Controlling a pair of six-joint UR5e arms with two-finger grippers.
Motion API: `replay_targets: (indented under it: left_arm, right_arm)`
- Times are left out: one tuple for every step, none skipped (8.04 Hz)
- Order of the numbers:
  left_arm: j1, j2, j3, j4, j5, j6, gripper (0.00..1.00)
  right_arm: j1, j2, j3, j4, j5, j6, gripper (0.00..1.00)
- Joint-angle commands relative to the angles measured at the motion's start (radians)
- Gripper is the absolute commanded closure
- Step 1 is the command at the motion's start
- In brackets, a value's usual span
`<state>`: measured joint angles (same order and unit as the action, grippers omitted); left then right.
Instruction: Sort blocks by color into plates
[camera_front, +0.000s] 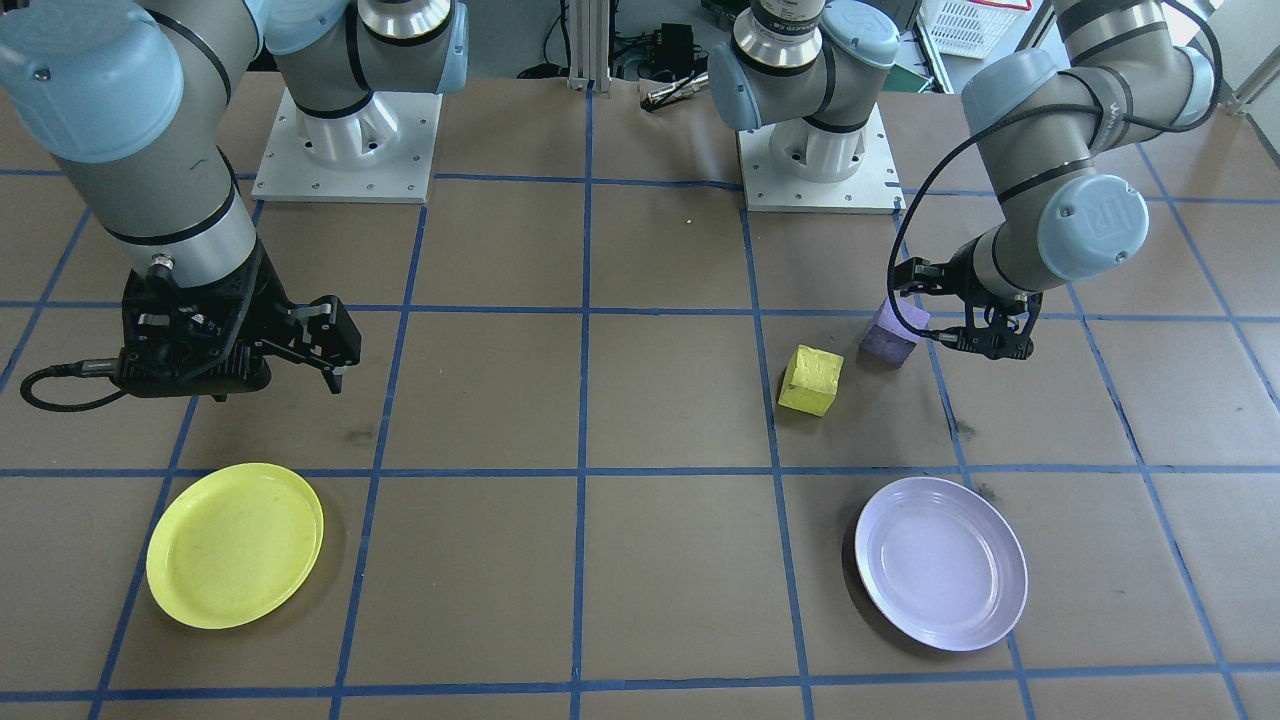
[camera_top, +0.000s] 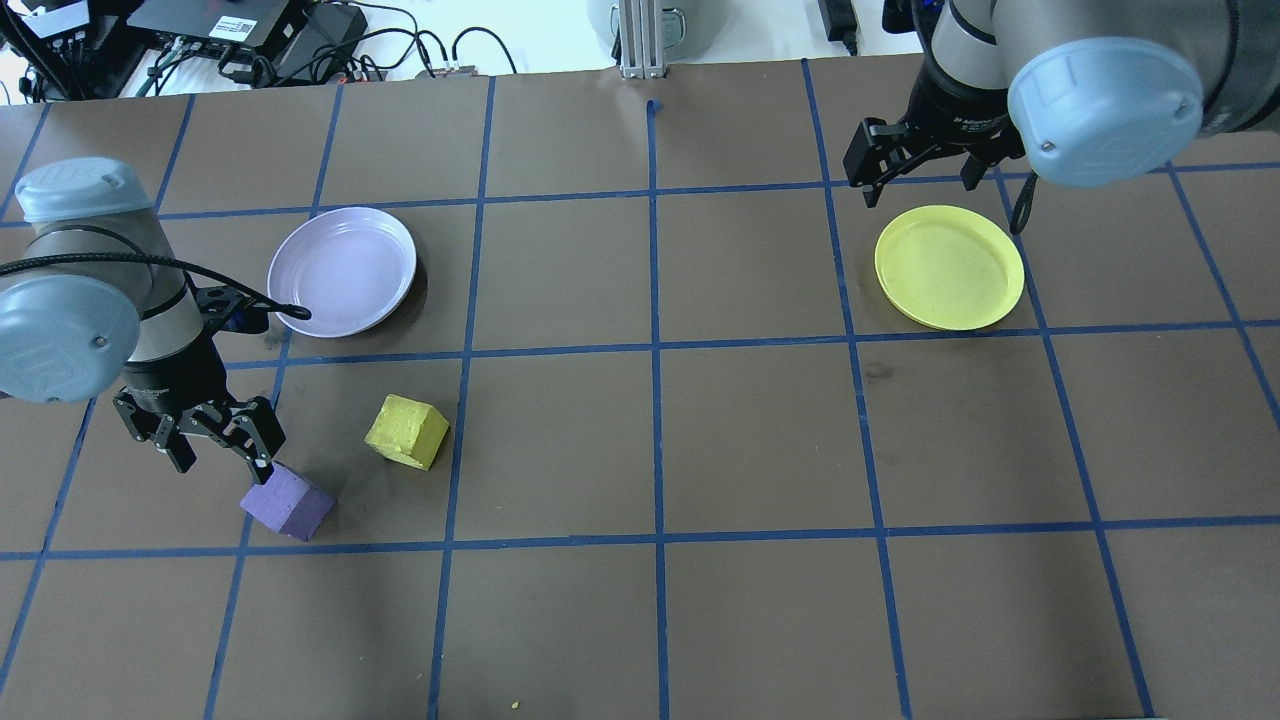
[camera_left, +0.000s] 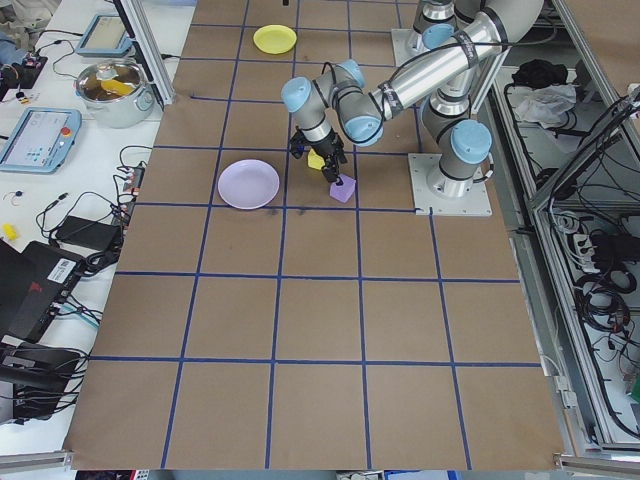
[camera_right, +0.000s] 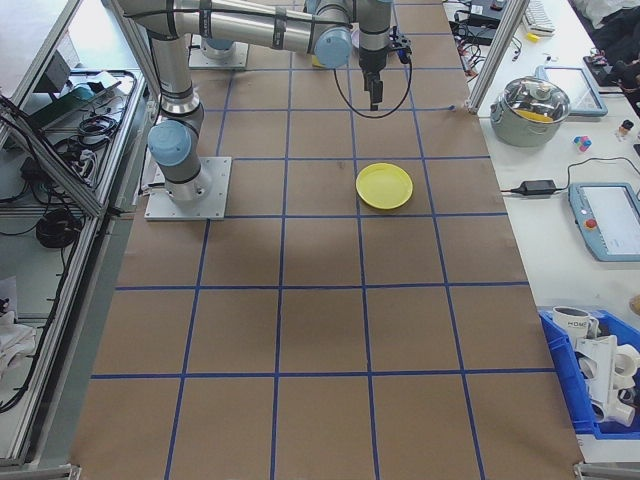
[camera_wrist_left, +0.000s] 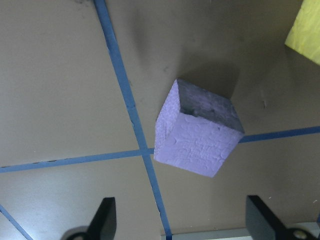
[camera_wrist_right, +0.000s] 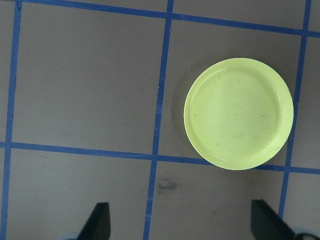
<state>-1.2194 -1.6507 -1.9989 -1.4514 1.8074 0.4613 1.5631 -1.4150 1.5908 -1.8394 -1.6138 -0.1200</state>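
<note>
The purple block (camera_wrist_left: 197, 132) lies on the tabletop (camera_top: 760, 450), ahead of the left gripper (camera_top: 215, 445) and not yet between its fingers (camera_wrist_left: 102, 220): in the left wrist view the two tips show at the bottom edge, spread wider than the cube, with nothing between them. That spread suits a straddling approach, so this looks like the reach toward a first pick. The cube sits turned against the blue tape lines, so the fingers may need to rotate to meet flat faces rather than corners.

The yellow block (camera_top: 407, 431) rests just beyond the purple one, on the side away from the left fingers, apart from it and untouched. The lavender plate (camera_top: 342, 270) lies near, on the same side as this arm, a short carry for the purple cube.

The right gripper (camera_top: 915, 165) hangs parted and empty near the yellow plate (camera_top: 950, 267), which its wrist camera frames ahead of the fingertips, probably waiting so as not to crowd the left arm. Both plates hold nothing.
</note>
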Motion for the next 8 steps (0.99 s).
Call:
replay_targets:
  left_arm:
    - [0.0, -0.04, -0.001, 0.011, 0.059, 0.013, 0.0]
    - [-0.006, -0.056, -0.003, 0.012, 0.088, 0.013, 0.0]
    - [-0.008, -0.07, -0.018, 0.016, 0.086, 0.013, 0.0]
    - [-0.008, -0.076, -0.032, 0.019, 0.041, 0.013, 0.0]
    - [-0.008, -0.08, -0.043, 0.019, -0.018, 0.014, 0.0]
    - [-0.009, -0.084, -0.046, 0.022, -0.019, 0.014, 0.0]
    - [-0.009, -0.096, -0.044, 0.034, -0.019, 0.02, 0.02]
    - [-0.009, -0.116, -0.044, 0.077, -0.016, 0.039, 0.03]
  right_arm:
    - [0.0, -0.001, 0.0, 0.003, 0.0, -0.001, 0.0]
    - [0.0, -0.001, 0.001, 0.011, -0.001, -0.003, 0.0]
    - [0.0, -0.001, 0.001, 0.011, -0.001, -0.001, 0.0]
    - [0.0, -0.001, 0.001, 0.012, -0.001, -0.001, 0.0]
    - [0.0, 0.001, 0.001, 0.012, -0.001, -0.001, 0.0]
    - [0.0, -0.001, 0.001, 0.011, -0.001, -0.001, 0.0]
    - [0.0, 0.001, 0.001, 0.008, -0.003, -0.003, 0.0]
    - [0.0, 0.001, 0.001, 0.002, -0.001, 0.0, 0.0]
